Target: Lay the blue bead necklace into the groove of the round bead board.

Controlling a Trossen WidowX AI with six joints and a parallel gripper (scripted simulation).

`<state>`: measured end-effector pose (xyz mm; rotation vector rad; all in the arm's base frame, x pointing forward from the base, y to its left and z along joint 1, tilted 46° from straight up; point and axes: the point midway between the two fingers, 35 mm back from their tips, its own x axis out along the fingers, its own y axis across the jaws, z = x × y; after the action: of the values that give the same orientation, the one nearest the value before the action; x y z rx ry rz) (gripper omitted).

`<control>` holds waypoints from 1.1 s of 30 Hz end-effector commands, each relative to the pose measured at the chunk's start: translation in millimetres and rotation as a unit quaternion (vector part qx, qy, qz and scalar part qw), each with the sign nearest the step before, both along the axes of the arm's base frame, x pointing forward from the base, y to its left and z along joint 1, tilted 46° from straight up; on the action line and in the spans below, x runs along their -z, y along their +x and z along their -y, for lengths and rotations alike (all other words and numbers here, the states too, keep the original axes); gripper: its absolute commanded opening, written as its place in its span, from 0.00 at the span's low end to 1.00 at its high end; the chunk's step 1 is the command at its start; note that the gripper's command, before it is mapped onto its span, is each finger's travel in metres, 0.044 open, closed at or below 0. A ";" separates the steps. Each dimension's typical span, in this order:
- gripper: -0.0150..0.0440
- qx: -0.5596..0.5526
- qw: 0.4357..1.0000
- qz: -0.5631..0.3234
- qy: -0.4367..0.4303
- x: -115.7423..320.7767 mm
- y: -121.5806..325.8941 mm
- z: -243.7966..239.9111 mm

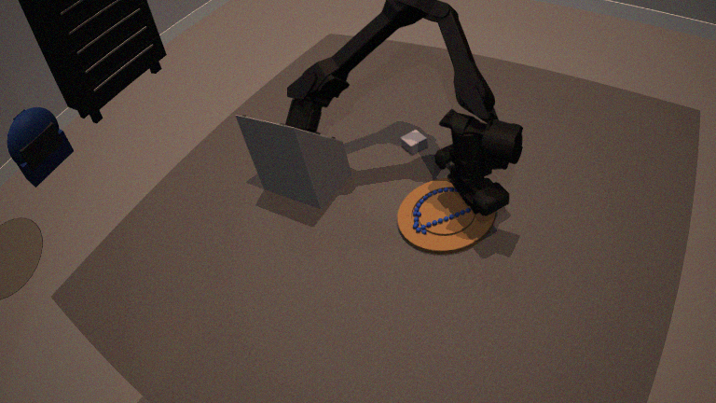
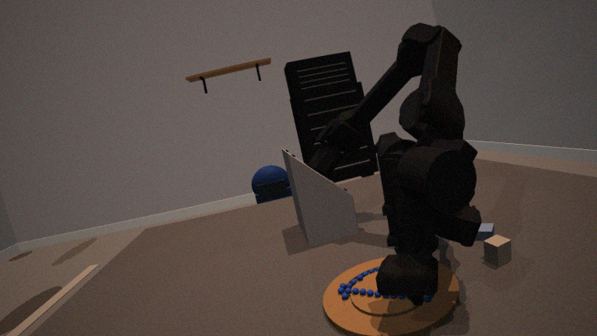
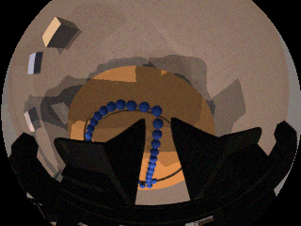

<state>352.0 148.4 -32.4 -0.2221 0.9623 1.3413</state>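
Note:
The blue bead necklace (image 1: pixel 440 220) (image 2: pixel 362 292) (image 3: pixel 131 105) lies on the round orange board (image 1: pixel 448 244) (image 2: pixel 336 314) (image 3: pixel 119 72). One side curves near the groove (image 1: pixel 446 234) at the back; the other runs straight across the middle. Several beads bunch at the left end in the top and exterior views. In the wrist view the chain has a sharp corner at the upper right. My gripper (image 3: pixel 158 122) is low over the board's right part in the top view, partly open. The straight run shows between its fingertips, with gaps on both sides. The gripper hides part of the necklace in the top and exterior views.
A tan cube (image 2: pixel 497 250) (image 3: pixel 55 33) and a bluish block (image 2: pixel 486 230) (image 3: pixel 35 63) stand beyond the board. A pale block (image 1: pixel 414 141) shows behind the board. A grey slanted panel (image 1: pixel 296 166) (image 2: pixel 326 208) stands by the arm's base.

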 end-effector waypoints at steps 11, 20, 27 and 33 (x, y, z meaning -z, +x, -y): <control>0.25 0.000 1.000 0.000 0.000 -0.5 0.4 0.6; 0.25 0.000 1.000 0.000 0.000 -0.5 0.4 0.6; 0.25 0.000 1.000 0.000 0.000 -0.5 0.4 0.6; 0.25 0.000 1.000 0.000 0.000 -0.5 0.4 0.6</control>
<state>352.1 148.2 -32.3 -0.2221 0.9619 1.3409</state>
